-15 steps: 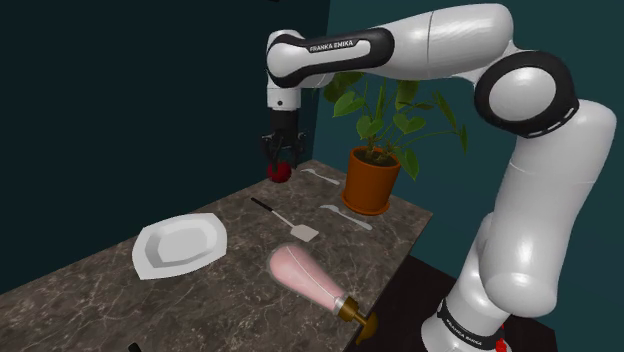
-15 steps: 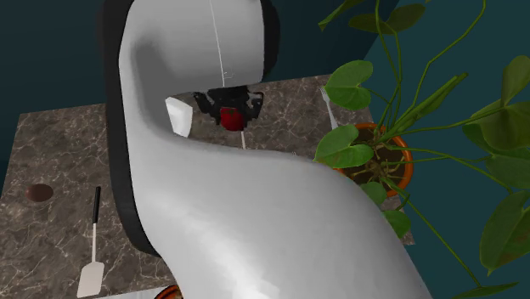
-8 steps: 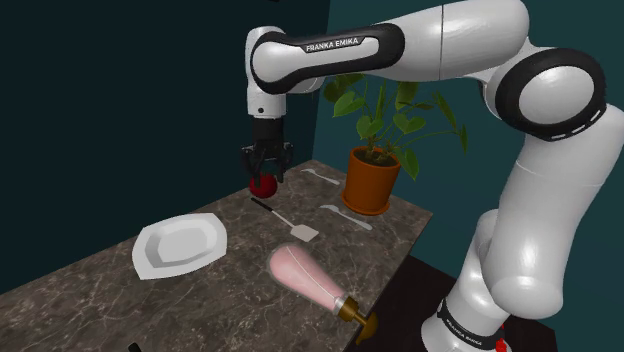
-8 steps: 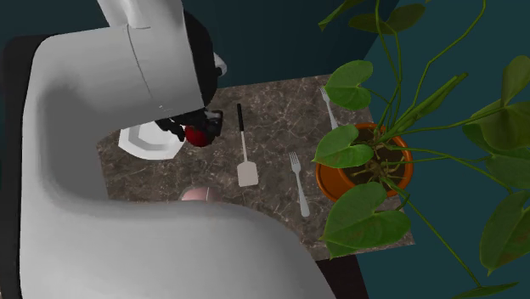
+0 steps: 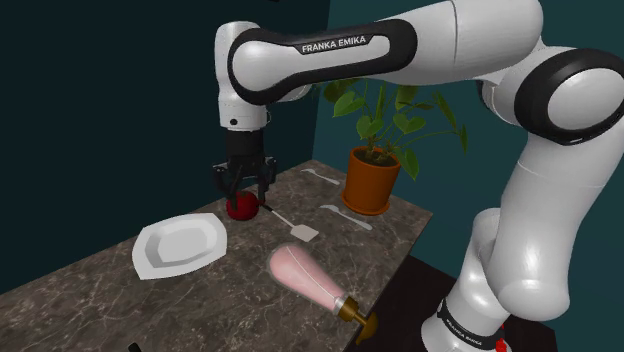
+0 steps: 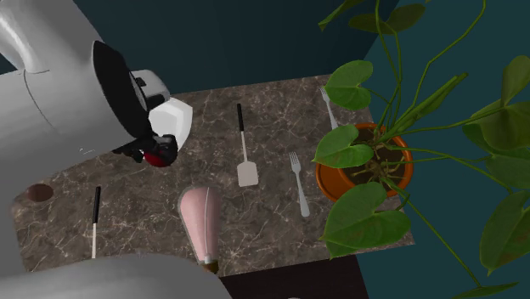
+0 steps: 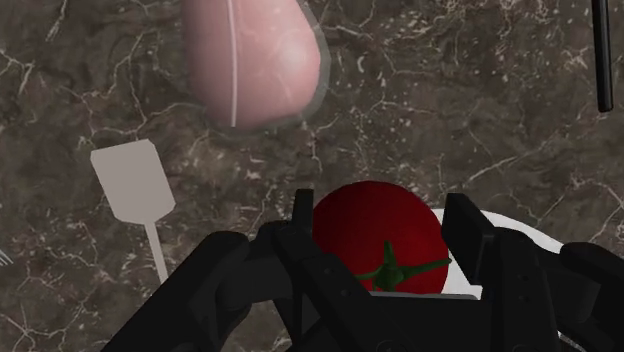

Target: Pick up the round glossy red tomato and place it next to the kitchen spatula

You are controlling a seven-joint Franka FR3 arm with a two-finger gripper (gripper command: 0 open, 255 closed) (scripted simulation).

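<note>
We see the black gripper (image 5: 242,199) pointing straight down from the white arm (image 5: 330,55), and its two fingers are closed on the dark red tomato (image 5: 241,208), one on each side of it. In the wrist view the fingers (image 7: 468,222) press against the tomato's flanks, and its green stem star faces up toward the camera. The tomato hangs low over the dark marbled counter (image 5: 110,290), and we cannot tell whether it touches the surface. In the shoulder view it sits between the white plate (image 5: 180,246) and the spatula (image 5: 288,222), just beside the dark end of the spatula's handle. The wrist view shows a strip of the white plate rim beyond the tomato. The spatula lies flat, with its pale blade toward the counter's front edge. In the second exterior view a fork (image 6: 298,185) lies beside the spatula on the side away from the tomato. Past the fork stands an orange plant pot (image 6: 406,174) with big green leaves. A pink vessel with a brass-coloured end (image 5: 305,277) lies on its side near the front edge, apart from the spatula's blade.
</note>
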